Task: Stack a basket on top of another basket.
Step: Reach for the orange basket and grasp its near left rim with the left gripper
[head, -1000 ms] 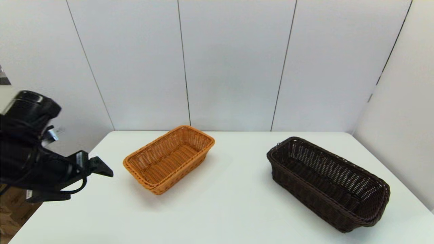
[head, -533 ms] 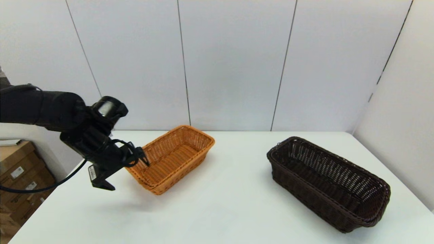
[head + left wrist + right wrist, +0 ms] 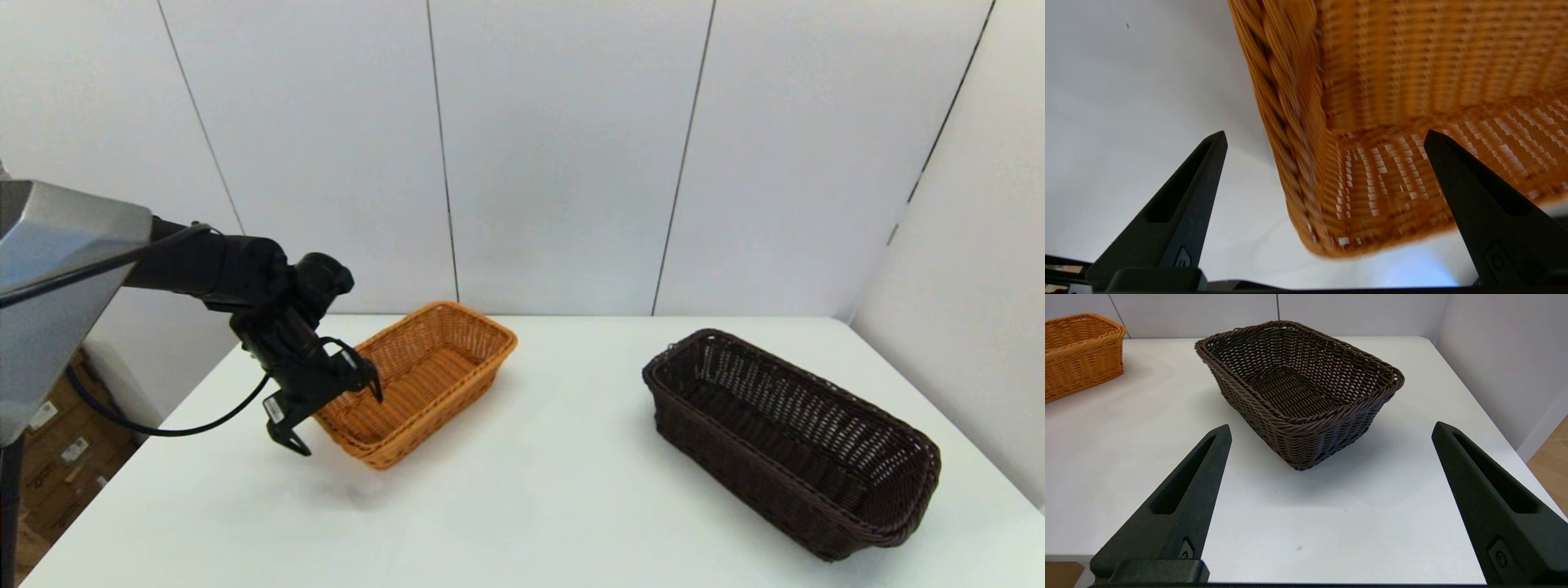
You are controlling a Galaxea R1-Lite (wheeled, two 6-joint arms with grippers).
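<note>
While the left gripper (image 3: 335, 412) hangs at the near left corner of the orange basket (image 3: 412, 380), its jaws stand wide apart with that corner's braided rim between them: in the left wrist view one finger (image 3: 1184, 204) is outside over bare table (image 3: 531, 506) and the other is over the woven floor inside. No finger touches the wicker that I can see. That straddle looks chosen so a squeeze would pinch the wall just under the rim, the stiffest place to grab such a basket.

Well apart from those jaws, off toward the robot's right, sits the dark basket (image 3: 788, 437), flat on the table and untouched. The right gripper (image 3: 1327, 435) is out of the head view; its own camera shows its jaws spread wide too, empty, with the dark basket (image 3: 1298, 390) ahead of them and not between them.

Nothing is stacked yet. Judging by this pose, the orange basket is the one about to be lifted.
</note>
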